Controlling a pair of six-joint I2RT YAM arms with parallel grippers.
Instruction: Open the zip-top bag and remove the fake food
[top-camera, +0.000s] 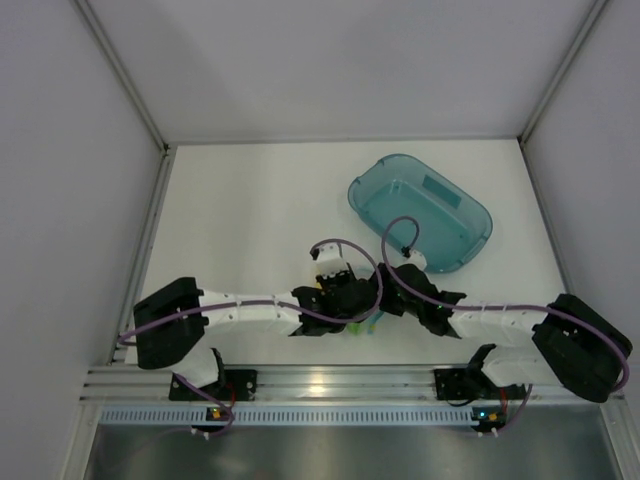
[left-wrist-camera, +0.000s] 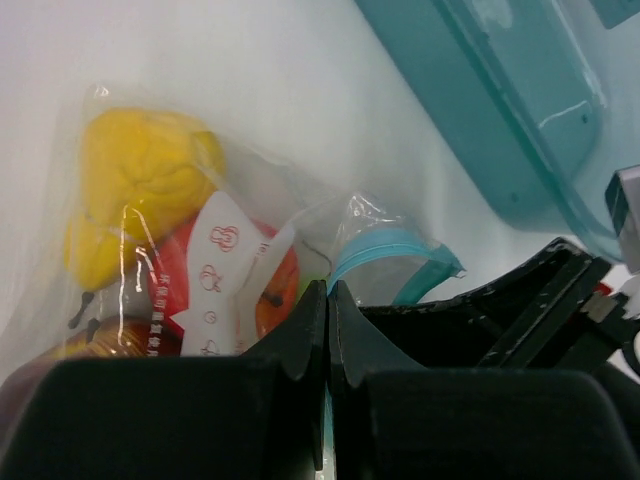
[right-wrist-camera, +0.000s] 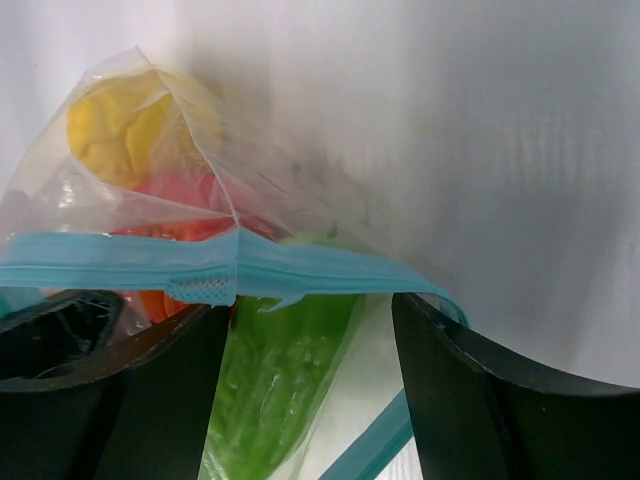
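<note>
The zip-top bag (left-wrist-camera: 250, 215) lies on the white table under both grippers; in the top view only a sliver (top-camera: 372, 322) shows. Inside it are the yellow pear-like piece (left-wrist-camera: 140, 170), the red piece (left-wrist-camera: 280, 285), a dark piece (left-wrist-camera: 110, 340) and the green oblong piece (right-wrist-camera: 270, 380). My left gripper (left-wrist-camera: 328, 290) is shut, with a thin teal edge of the bag pinched between its jaws. My right gripper (right-wrist-camera: 310, 310) is open, its fingers on either side of the bag's mouth and the green piece. The light blue zip strip (right-wrist-camera: 300, 270) runs across just beyond them, parted at the right.
The teal translucent tray (top-camera: 480, 215) stands at the back right, close behind the bag in the left wrist view (left-wrist-camera: 500, 110). White walls enclose the table on the left, right and back. A printed paper label (left-wrist-camera: 215, 270) sits inside the bag.
</note>
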